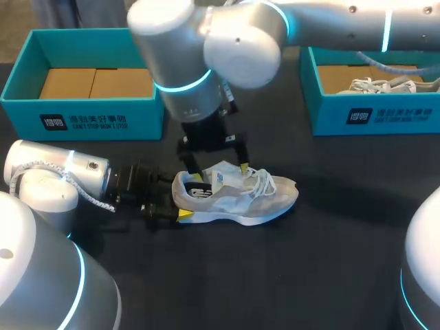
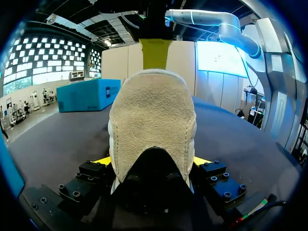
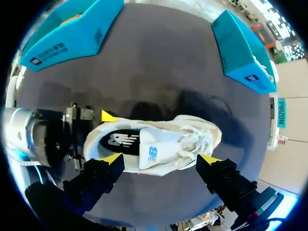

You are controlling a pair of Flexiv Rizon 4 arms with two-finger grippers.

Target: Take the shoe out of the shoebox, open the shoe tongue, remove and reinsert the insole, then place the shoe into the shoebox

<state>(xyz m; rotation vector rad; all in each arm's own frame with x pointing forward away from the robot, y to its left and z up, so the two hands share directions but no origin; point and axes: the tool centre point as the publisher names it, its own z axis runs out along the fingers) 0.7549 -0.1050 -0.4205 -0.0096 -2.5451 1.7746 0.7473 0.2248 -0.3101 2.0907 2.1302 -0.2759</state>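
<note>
A white and beige shoe (image 1: pixel 247 199) lies on its sole on the dark table, toe pointing right. My left gripper (image 1: pixel 172 206) is shut on its heel (image 2: pixel 151 120), with a yellow tip pressed against each side. My right gripper (image 1: pixel 218 168) hangs open over the shoe's mouth, fingers spread wide to either side of the tongue (image 3: pixel 154 151). The tongue is white with a blue mark. A black insole (image 3: pixel 120 140) shows inside the shoe (image 3: pixel 192 139), behind the tongue. From above, my right gripper (image 3: pixel 161 159) has the tongue between its fingers.
An open teal shoebox (image 1: pixel 82 117) with brown cardboard inside stands at the back left. A second teal box (image 1: pixel 371 113) at the back right holds another white shoe (image 1: pixel 385 84). Dark bare table lies in front of the shoe.
</note>
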